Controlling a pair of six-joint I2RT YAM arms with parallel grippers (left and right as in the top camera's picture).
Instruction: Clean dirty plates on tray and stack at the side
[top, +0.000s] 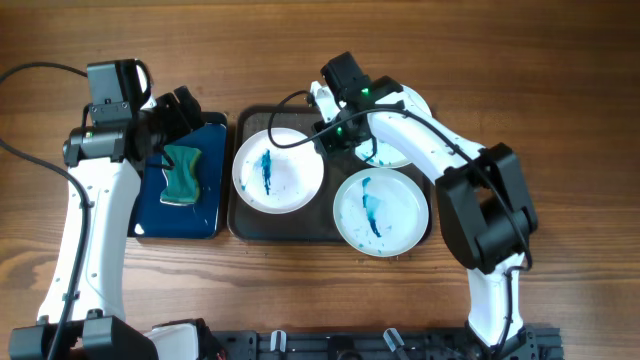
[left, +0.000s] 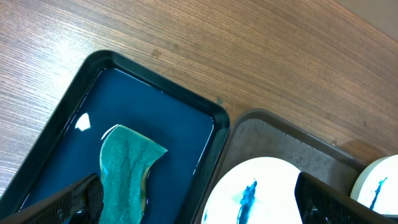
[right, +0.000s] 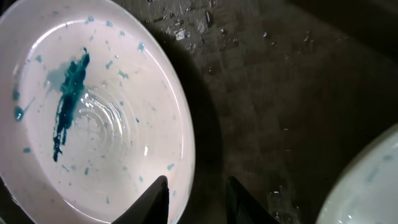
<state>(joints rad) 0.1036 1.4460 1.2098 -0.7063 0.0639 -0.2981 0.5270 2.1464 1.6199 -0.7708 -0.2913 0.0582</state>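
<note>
Three white plates with blue-teal streaks lie on the dark tray (top: 320, 228): a left plate (top: 278, 170), a front right plate (top: 380, 212) and a back right plate (top: 400, 152) half hidden under my right arm. My right gripper (top: 328, 135) is low at the left plate's far right rim. In the right wrist view it (right: 199, 200) is open a little and straddles the rim of that plate (right: 93, 112), one finger over the plate, the other over the tray (right: 280, 93). My left gripper (top: 195, 118) (left: 211, 205) hangs wide open and empty above the blue tray's far edge.
A smaller dark blue tray (top: 150, 215) (left: 161, 124) lies left of the big tray and holds a teal sponge (top: 182, 172) (left: 124, 162). Bare wooden table surrounds both trays. Cables run from both arms. A black rail runs along the front edge.
</note>
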